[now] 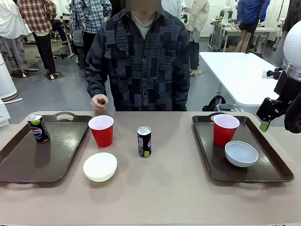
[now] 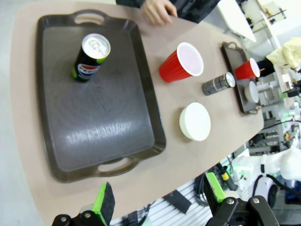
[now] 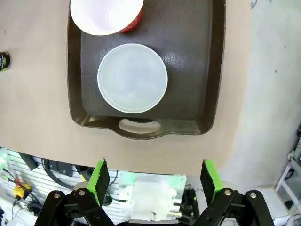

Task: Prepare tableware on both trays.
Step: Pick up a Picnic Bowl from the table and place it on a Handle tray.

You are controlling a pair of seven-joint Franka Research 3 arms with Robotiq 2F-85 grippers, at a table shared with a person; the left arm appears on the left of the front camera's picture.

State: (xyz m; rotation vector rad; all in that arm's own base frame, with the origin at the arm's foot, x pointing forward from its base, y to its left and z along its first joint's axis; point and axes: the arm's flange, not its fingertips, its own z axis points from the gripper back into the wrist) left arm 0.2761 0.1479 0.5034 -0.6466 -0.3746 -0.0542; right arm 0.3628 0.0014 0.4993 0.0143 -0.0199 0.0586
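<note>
We hold both grippers released above the near edge of the table (image 1: 164, 197). The left gripper (image 2: 157, 200) has its green pads spread wide over the near rim of the left tray (image 1: 28, 165). The right gripper (image 3: 154, 181) is equally wide over the near handle of the right tray (image 1: 207, 155).

Nearest us, the loose bowl (image 1: 99, 166) sits on bare table just beside the left tray's right rim. We judge it the left arm's next pick, and we should pinch one wall of it rather than span it.

Behind it stand the loose cup (image 1: 101, 131) and, mid-table, the loose can (image 1: 144, 141), which suits the right arm. The right tray already carries the set bowl (image 1: 241, 153) and the set cup (image 1: 225, 129), and the Pepsi can (image 1: 38, 128) stands near the left tray's far left corner. The person's hand (image 1: 99, 102) rests at the far edge, so we keep clear of it.
</note>
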